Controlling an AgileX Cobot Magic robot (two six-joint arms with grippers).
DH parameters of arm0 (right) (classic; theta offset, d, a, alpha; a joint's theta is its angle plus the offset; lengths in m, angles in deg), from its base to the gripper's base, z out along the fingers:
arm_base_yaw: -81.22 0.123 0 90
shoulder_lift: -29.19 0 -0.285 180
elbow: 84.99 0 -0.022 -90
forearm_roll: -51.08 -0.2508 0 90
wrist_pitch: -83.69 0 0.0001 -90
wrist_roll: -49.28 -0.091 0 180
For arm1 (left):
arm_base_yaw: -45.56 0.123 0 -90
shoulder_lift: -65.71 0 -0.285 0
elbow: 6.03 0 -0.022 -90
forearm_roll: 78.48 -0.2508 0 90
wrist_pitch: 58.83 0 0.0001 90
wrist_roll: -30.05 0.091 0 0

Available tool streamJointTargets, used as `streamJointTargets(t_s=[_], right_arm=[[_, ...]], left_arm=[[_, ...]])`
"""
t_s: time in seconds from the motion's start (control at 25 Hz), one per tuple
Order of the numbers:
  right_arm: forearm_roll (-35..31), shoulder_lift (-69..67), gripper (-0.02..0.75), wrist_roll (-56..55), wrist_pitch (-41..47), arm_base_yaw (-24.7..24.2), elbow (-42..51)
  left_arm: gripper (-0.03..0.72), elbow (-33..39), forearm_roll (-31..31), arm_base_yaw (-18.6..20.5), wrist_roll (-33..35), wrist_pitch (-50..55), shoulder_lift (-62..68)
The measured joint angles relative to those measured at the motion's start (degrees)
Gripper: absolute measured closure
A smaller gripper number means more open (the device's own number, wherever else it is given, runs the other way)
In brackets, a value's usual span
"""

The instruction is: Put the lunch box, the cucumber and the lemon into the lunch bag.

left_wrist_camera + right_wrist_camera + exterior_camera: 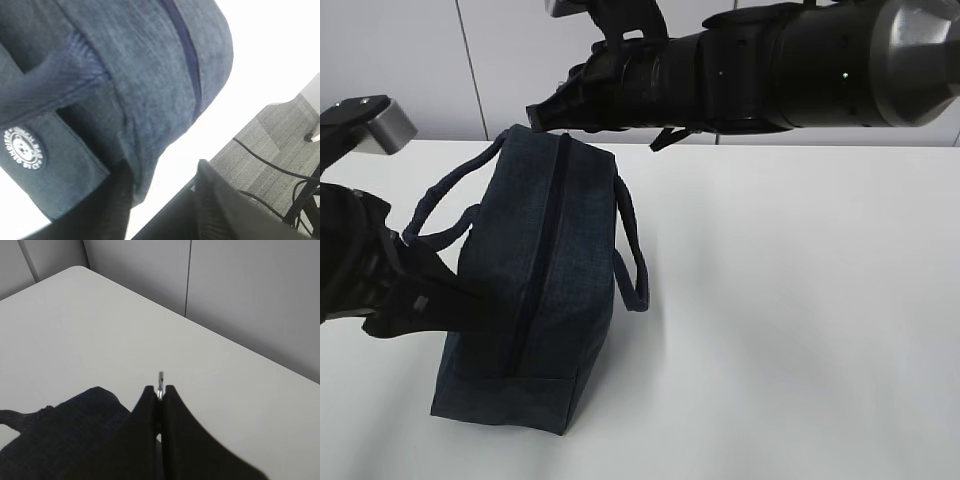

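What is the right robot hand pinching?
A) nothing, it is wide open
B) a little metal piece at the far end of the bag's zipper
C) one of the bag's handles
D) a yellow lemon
B: in the right wrist view the right gripper is closed on a thin metal piece, and the exterior view shows it at the far end of the bag, on the zipper line.

Right pincer (159, 396) shut on metal zipper pull (160, 379), above lunch bag (75, 440).
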Motion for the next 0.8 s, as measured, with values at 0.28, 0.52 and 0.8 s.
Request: streamJointTargets(t_s=[0.28, 0.52, 0.8], right_arm=[[0.0, 0.0, 0.738, 0.0, 0.0, -0.1, 0.0], [0.0, 0.0, 0.738, 0.0, 0.0, -0.1, 0.0], [0.0, 0.0, 0.738, 0.0, 0.3, -0.1, 0.0]], left_arm=[[0.32, -5.3, 0.2, 0.0, -3.2, 0.2, 0.0], [0.346, -13.9, -1.4, 5.4, -7.9, 3.7, 2.2], [0.351, -21.7, -1.8, 8.8, -8.5, 9.8, 12.6]])
